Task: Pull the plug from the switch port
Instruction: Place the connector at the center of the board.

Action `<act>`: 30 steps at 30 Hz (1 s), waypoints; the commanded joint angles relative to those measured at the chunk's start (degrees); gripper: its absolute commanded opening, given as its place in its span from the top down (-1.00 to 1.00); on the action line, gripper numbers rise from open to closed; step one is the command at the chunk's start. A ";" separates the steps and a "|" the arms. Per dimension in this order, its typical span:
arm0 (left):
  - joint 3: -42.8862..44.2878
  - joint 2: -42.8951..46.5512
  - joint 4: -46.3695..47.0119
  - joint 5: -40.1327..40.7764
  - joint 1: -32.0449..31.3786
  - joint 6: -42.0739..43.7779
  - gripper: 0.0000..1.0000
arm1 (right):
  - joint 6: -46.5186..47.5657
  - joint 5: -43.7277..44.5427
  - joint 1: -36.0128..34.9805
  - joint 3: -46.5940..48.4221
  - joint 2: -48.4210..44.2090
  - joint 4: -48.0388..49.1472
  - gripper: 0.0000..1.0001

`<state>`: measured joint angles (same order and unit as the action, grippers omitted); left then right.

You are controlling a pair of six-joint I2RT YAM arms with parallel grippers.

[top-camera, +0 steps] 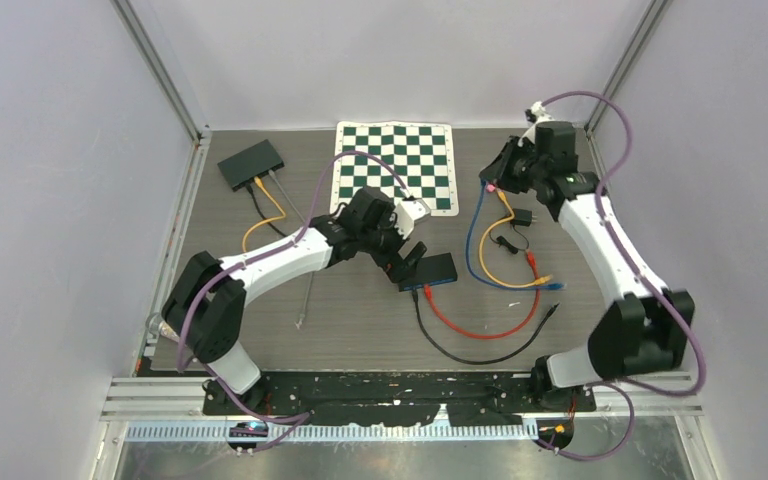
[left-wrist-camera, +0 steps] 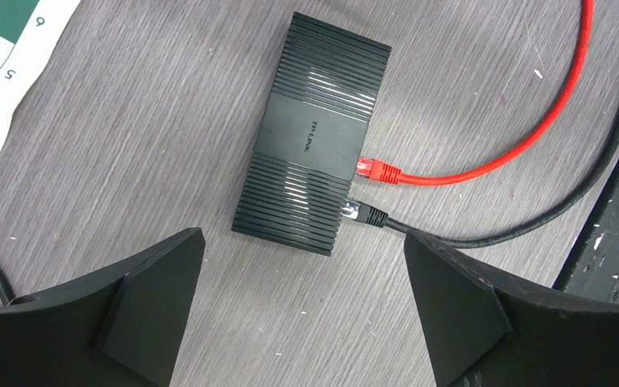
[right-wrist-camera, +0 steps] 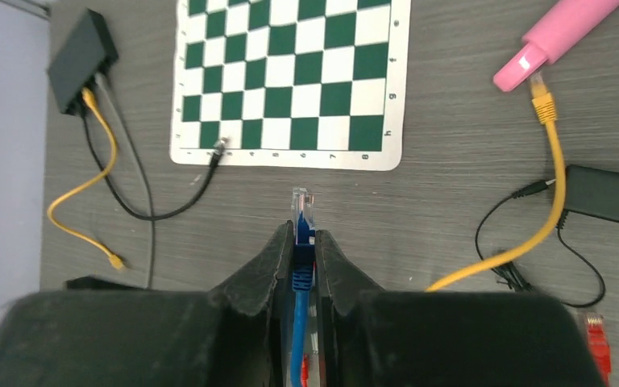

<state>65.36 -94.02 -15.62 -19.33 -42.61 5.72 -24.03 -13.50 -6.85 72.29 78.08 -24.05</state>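
High overhead, left wrist close, switch [top-camera: 428, 271] shared

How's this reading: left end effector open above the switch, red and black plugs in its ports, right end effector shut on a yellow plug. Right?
One slip: the right end effector is shut on a blue plug, not a yellow one, as the right wrist view shows. The rest stands.
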 commanded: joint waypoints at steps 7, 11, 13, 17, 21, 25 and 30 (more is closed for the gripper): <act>-0.59 4.15 0.89 0.50 0.33 -2.09 -0.99 | 4.81 -0.34 0.47 10.03 13.14 1.66 0.89; -0.92 4.18 0.65 0.48 0.33 -2.19 -0.99 | 4.49 3.37 1.46 11.98 16.46 1.43 0.87; -0.83 3.86 0.25 0.35 0.32 -2.03 -0.99 | 3.93 2.79 1.74 13.75 19.52 0.33 0.78; -1.46 4.20 0.53 0.46 0.32 -1.73 -0.99 | 2.99 5.34 1.84 14.55 21.11 -0.32 0.37; -1.51 4.24 0.77 0.52 0.32 -1.62 -0.99 | 2.89 8.91 1.84 15.71 21.05 -1.74 -0.23; -1.87 4.11 0.82 0.72 0.33 -1.39 -0.99 | 2.95 9.10 1.89 14.94 17.43 -2.77 -0.44; -1.93 3.27 1.28 1.38 0.33 -1.54 -0.99 | 1.94 5.08 1.86 6.30 9.00 -0.39 -0.44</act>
<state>63.72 -92.09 -16.10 -18.85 -42.61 4.45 -21.32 -6.20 -4.99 82.98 96.86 -26.50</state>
